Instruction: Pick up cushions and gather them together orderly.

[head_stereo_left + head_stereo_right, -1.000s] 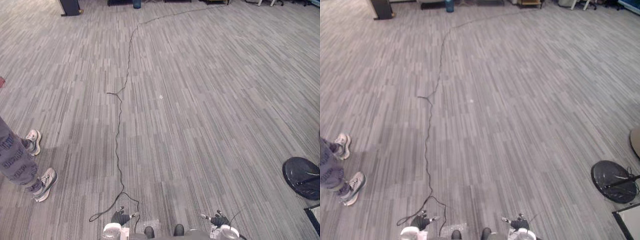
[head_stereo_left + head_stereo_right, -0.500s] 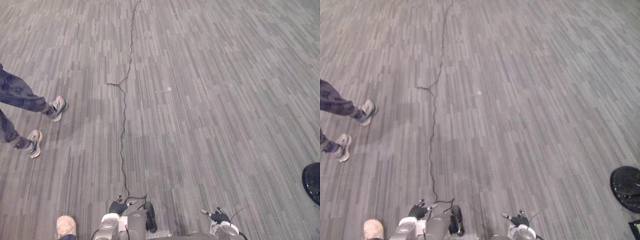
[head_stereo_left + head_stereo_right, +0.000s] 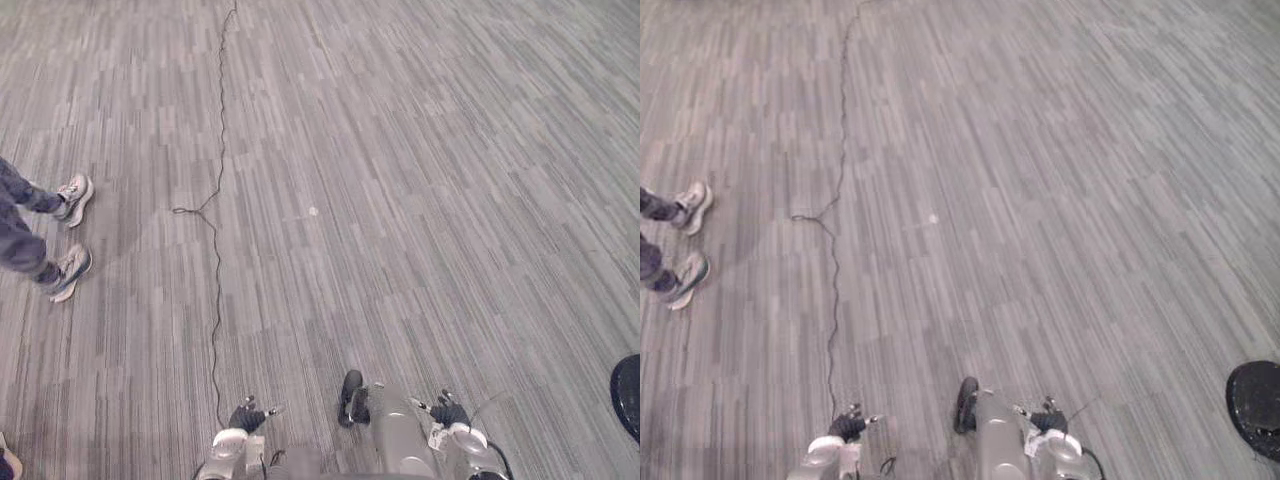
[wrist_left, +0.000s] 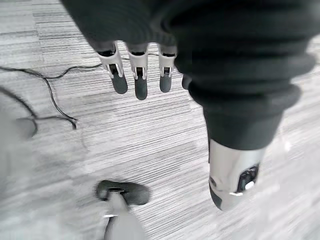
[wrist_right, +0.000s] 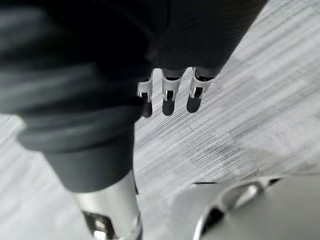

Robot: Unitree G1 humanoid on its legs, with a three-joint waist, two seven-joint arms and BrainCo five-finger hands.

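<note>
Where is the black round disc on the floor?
In the eye views the black round disc lies on the grey carpet at the right edge, beyond the right hand.

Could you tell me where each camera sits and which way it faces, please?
Left eye view: on the head, facing down at the carpet; left hand and right hand at the bottom.
Right eye view: beside it; shares the person's shoes and black disc.
Left wrist view: left wrist, along open fingers to carpet.
Right wrist view: right wrist, likewise.
</note>
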